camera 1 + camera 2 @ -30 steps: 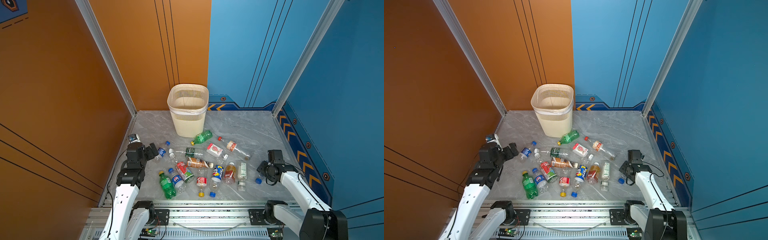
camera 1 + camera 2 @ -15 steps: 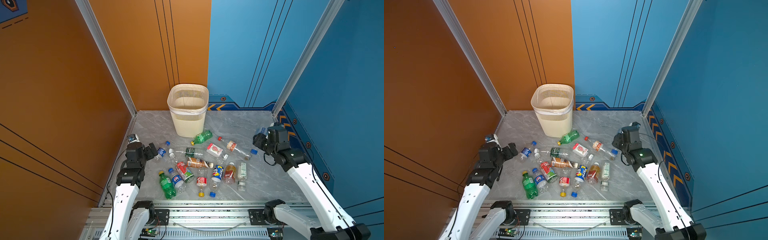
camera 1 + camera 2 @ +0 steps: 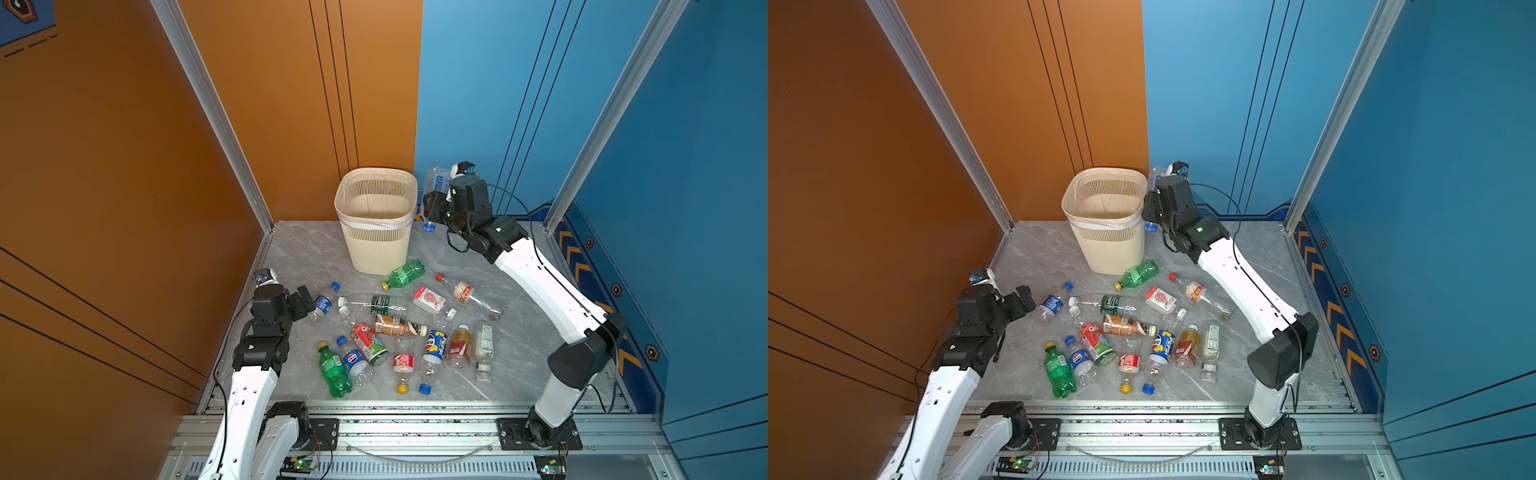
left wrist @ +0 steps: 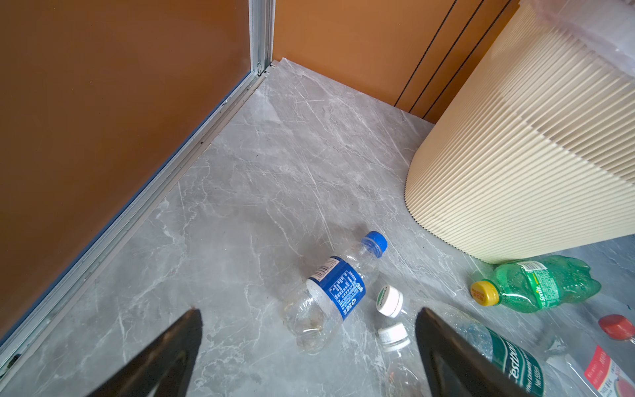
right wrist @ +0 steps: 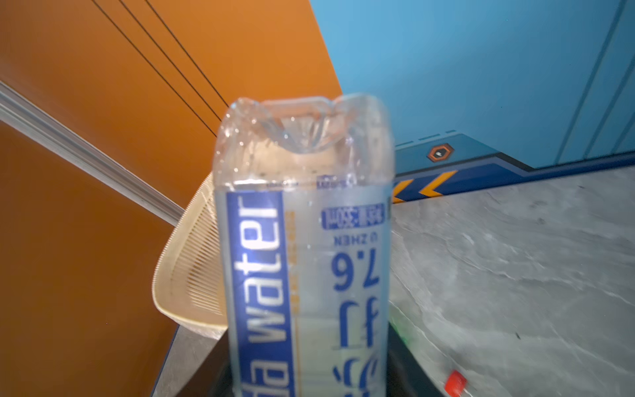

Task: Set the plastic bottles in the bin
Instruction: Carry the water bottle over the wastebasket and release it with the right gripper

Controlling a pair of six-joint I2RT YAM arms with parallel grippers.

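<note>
Right wrist view fills with a clear water bottle [image 5: 302, 261], blue label, dented base up. Both top views show it held just right of the bin [image 3: 376, 249] at rim height, clamped in the right gripper [image 3: 434, 205], arm outstretched far. Other bottles [image 3: 395, 326] lie across the near table [image 3: 299, 257], where the left gripper [image 3: 305, 298] hangs low, wide open, empty.

Right gripper [image 3: 1150, 208] clamping clear bottle [image 3: 1154, 179] beside bin [image 3: 1106, 245] rim, other bottles [image 3: 1059, 370] scattered on floor [image 3: 1038, 257]

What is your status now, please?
Right claw shut on clear blue-labelled plastic bottle, beside cream slatted plastic bin. Left claw open, empty. Nothing between bottle and bin.
</note>
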